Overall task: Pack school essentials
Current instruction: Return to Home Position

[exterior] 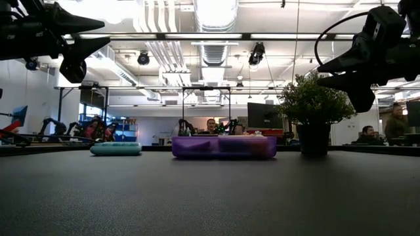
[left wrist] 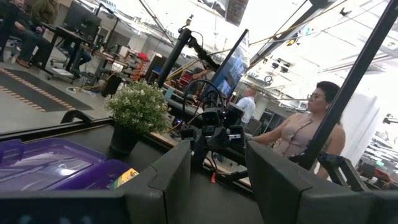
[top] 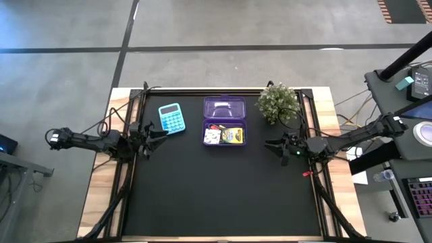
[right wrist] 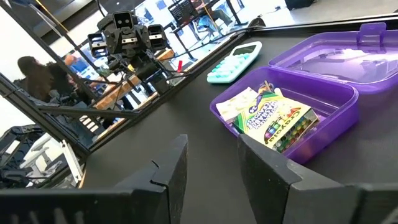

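Purple plastic held the lot: the supply box (top: pixel 224 121) sat open toward the back of the black mat (top: pixel 216 202), lid laid flat behind it. The yellow-green crayon box (top: pixel 233 136) and white patterned packet (top: pixel 212 137) lay side by side inside, so packing looked finished. The left gripper (top: pixel 156 133) hung raised at the mat's left side near the teal calculator (top: pixel 171 118), fingers parted, nothing between them. The right gripper (top: pixel 270 144) mirrored it near the potted plant (top: pixel 277 102), likewise spread and empty. Both hung well apart from the box, a parked pose, I judged, that left the load undisturbed.
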Tool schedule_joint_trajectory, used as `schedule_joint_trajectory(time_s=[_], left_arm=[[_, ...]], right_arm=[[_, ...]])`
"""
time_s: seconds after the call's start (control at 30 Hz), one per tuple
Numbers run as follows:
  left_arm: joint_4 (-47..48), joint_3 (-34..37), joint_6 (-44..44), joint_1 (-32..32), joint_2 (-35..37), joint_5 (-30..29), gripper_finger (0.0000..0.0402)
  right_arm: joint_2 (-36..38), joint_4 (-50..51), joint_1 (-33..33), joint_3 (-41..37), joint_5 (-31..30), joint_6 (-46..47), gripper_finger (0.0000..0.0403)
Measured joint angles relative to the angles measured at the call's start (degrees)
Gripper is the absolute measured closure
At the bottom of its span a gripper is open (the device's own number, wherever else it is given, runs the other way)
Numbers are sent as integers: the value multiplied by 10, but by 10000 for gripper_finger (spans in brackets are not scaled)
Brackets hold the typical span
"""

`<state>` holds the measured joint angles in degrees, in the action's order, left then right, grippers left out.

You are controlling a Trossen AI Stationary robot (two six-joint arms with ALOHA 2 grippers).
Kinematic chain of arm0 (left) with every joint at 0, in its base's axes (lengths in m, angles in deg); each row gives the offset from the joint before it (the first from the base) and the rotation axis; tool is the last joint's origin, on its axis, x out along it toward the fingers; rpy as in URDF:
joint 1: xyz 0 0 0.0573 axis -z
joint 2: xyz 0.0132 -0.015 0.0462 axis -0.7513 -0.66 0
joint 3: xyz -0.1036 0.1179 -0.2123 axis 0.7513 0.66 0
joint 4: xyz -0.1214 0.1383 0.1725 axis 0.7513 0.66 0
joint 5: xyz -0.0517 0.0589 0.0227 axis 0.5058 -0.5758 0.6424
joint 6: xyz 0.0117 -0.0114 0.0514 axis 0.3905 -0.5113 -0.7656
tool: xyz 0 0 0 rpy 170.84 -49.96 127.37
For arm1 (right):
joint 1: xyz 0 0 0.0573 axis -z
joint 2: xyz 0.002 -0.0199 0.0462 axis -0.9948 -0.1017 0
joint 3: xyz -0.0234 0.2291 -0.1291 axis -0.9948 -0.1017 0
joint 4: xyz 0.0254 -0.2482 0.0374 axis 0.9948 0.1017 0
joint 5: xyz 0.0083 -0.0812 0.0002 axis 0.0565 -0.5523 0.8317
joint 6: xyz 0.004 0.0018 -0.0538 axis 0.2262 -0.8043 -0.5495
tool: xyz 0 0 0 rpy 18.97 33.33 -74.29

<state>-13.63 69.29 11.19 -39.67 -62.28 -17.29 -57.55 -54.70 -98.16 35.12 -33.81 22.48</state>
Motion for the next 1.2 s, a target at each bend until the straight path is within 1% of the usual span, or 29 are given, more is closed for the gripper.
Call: schedule_joint_trajectory(time_s=[0.2,0.53,0.97,1.2], left_arm=[[0,0,0,0,0,0,262],[0,0,0,0,0,0,262],[0,0,0,0,-1,0,262],[0,0,0,0,-1,0,262]], right_arm=[[0,0,0,0,0,0,277],[0,0,0,0,0,0,266],[0,0,0,0,0,0,278],[0,0,0,0,0,0,269]])
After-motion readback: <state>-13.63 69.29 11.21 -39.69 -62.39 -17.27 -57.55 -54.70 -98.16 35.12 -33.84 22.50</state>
